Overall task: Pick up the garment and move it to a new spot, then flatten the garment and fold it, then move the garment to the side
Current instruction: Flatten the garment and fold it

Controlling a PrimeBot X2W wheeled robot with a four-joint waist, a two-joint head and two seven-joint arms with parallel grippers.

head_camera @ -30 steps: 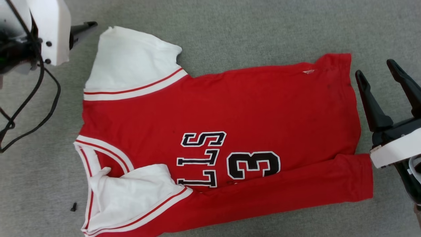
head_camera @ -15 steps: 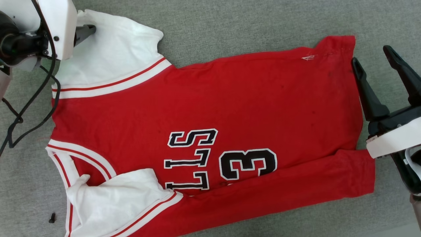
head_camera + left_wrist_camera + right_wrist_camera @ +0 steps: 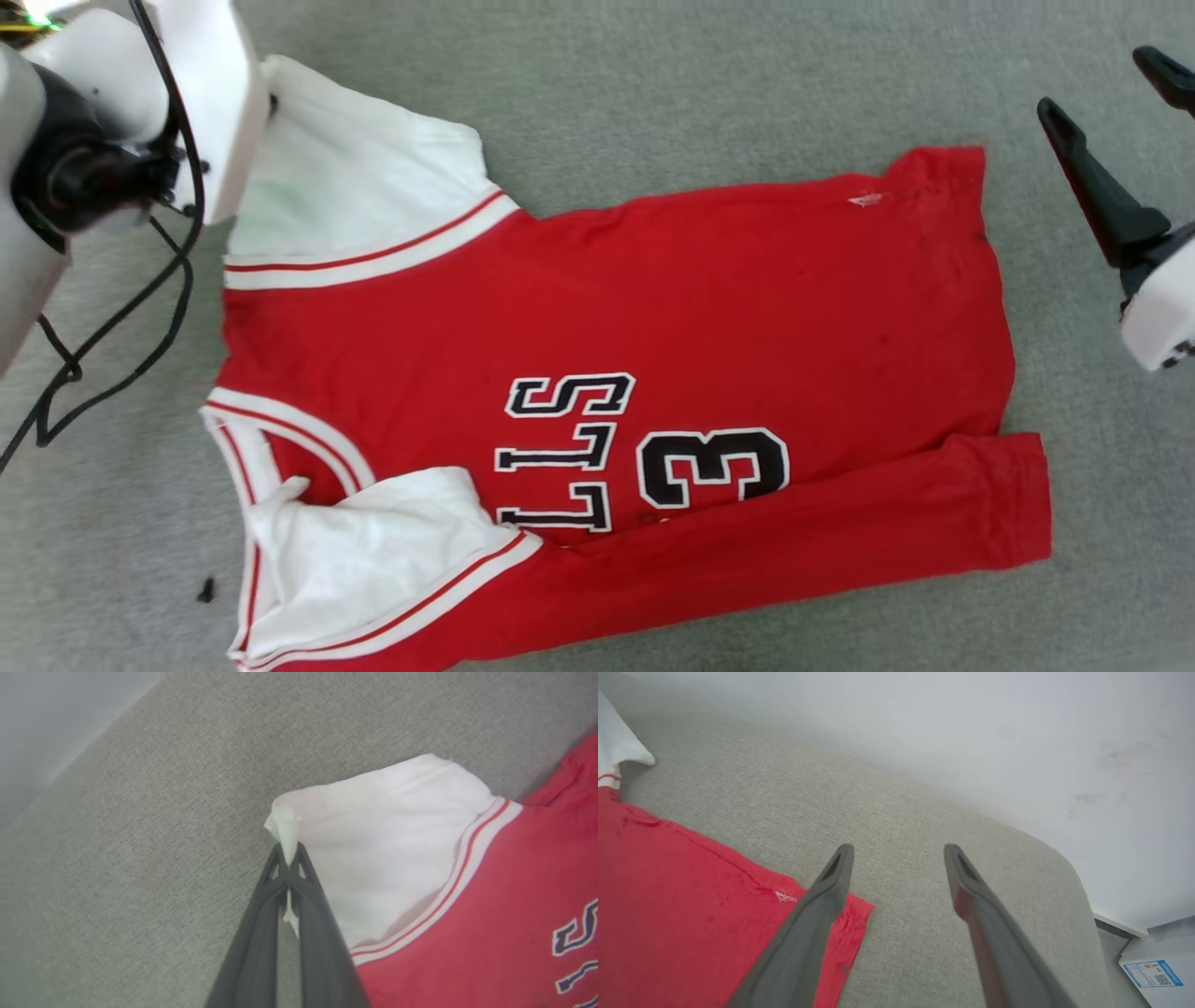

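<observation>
Since a moment ago our left hand (image 3: pixel 289 851) has shut. Its fingers stood apart over the far sleeve (image 3: pixel 378 849) of the shirt (image 3: pixel 653 299). They are now pressed together on that sleeve's corner, and a small peak of white cloth pokes out past the tips. Our right hand (image 3: pixel 1097 81) sat just beside the red hem and has drawn away. It now stands at the upper right of the head view, apart from the cloth, with its two fingers spread wide and nothing between them.

We see the shirt lying spread on a grey fabric surface (image 3: pixel 709 84), neck toward our left and hem toward our right. The far sleeve lies open, and its outer corner is hidden behind our left wrist in the head view. The near sleeve (image 3: pixel 373 551) is folded in over the chest. The near side is turned over as a red band (image 3: pixel 794 551) that runs just under the black number (image 3: pixel 714 467) and cuts off the lettering (image 3: pixel 560 457) beside it. A black cable (image 3: pixel 121 327) loops over the surface to the left of the shirt.
</observation>
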